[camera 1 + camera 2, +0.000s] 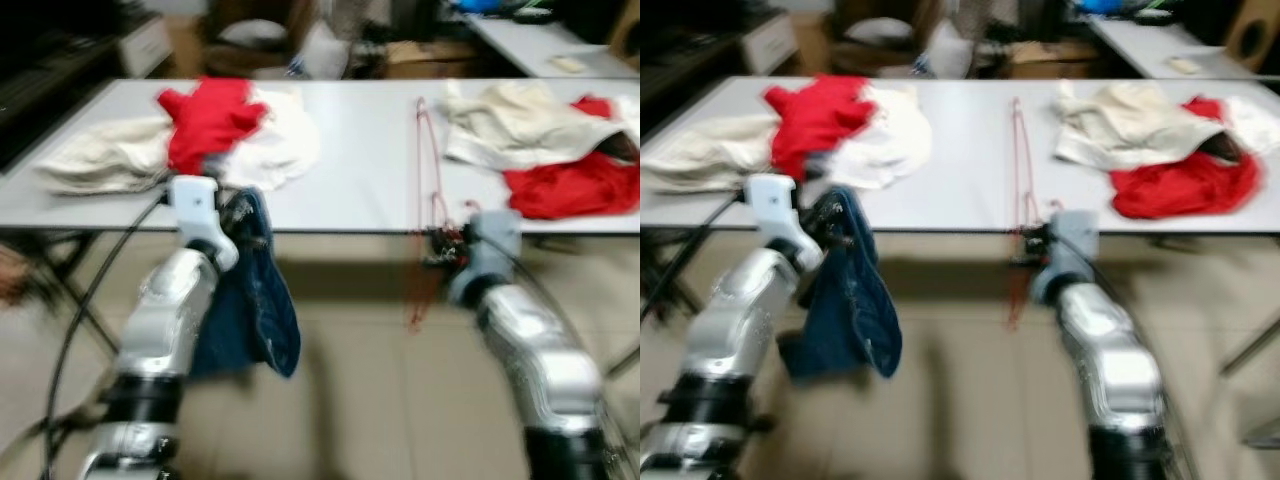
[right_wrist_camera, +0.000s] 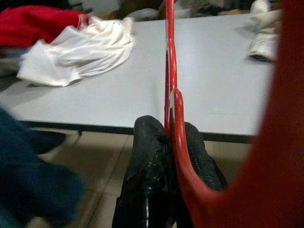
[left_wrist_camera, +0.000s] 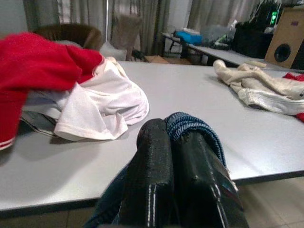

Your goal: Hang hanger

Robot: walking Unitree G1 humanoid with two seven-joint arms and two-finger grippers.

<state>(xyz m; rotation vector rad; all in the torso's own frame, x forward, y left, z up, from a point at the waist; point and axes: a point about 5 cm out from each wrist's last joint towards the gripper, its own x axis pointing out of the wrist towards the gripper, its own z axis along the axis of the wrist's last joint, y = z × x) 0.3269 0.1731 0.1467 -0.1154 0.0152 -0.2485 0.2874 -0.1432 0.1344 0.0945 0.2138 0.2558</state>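
I'm parked in front of a long grey bench (image 1: 370, 190), everything a bit blurry. My left tool (image 3: 173, 142) is clamped on a blue garment (image 1: 250, 300), which hangs off it below the bench's near edge, over the tiled floor (image 1: 360, 380). My right tool (image 2: 171, 137) is pinched tight on the red hanger (image 1: 428, 180); it stands up from the fingers at the near edge, its thin frame reaching over the bench top toward 12 o'clock.

On the bench at 10 o'clock there's a heap of white cloth (image 1: 280, 140) with a red cloth (image 1: 210, 115) on top. At 2 o'clock a cream garment (image 1: 510, 120), with another red one (image 1: 570, 185) just beside it.

Behind is a second bench (image 1: 530, 40), boxes, curtains (image 3: 95, 14) and a speaker (image 3: 285, 45).
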